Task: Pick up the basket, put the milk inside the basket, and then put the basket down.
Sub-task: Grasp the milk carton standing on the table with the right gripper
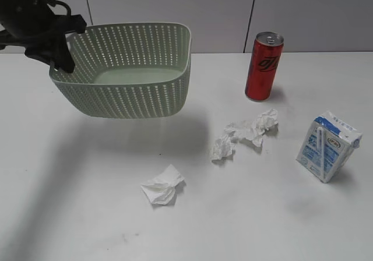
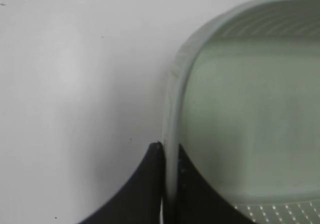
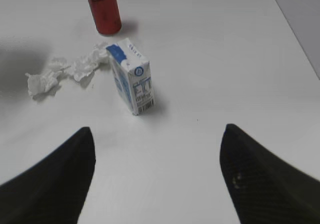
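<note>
The pale sage-green basket (image 1: pixel 131 69) hangs tilted above the table at the back left, casting a shadow below it. My left gripper (image 1: pixel 61 60) is shut on its left rim; in the left wrist view the rim (image 2: pixel 172 134) runs between the two black fingers (image 2: pixel 170 149). The white and blue milk carton (image 1: pixel 327 146) stands on the table at the right. In the right wrist view the carton (image 3: pixel 131 76) stands ahead of my right gripper (image 3: pixel 157 134), which is open and empty. The right gripper does not show in the exterior view.
A tall red can (image 1: pixel 264 66) stands at the back right, also in the right wrist view (image 3: pixel 102 6). Crumpled tissues lie mid-table (image 1: pixel 247 133) and nearer the front (image 1: pixel 162 186). A wall runs behind the white table (image 1: pixel 70 203).
</note>
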Robot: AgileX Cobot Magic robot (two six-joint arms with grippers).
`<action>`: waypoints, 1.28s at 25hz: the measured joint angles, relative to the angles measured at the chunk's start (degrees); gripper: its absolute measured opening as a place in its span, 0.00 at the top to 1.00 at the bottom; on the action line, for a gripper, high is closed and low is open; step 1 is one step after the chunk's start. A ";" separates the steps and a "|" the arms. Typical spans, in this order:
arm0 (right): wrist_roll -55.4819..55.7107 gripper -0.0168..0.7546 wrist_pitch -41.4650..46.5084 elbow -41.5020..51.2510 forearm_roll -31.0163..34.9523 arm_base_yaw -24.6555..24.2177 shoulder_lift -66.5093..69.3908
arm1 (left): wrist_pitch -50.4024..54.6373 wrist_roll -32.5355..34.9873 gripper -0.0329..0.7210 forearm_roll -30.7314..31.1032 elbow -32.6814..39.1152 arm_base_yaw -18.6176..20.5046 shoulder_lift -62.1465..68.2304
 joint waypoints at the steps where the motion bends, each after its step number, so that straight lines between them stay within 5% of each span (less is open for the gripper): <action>1: 0.00 0.22 -1.35 -0.47 0.05 0.00 0.31 | 0.06 0.00 0.98 0.00 0.00 0.00 0.00; 15: -5.74 0.10 -20.00 -3.46 2.53 0.00 32.19 | 0.11 0.00 0.98 0.69 0.00 0.00 0.00; 22: -18.02 0.11 -17.34 -15.40 8.28 0.00 58.45 | 1.37 0.00 0.98 2.30 0.00 0.00 0.00; 32: -21.70 0.12 -5.35 -32.40 4.04 3.24 82.12 | 3.09 0.00 0.98 2.45 0.00 0.00 0.00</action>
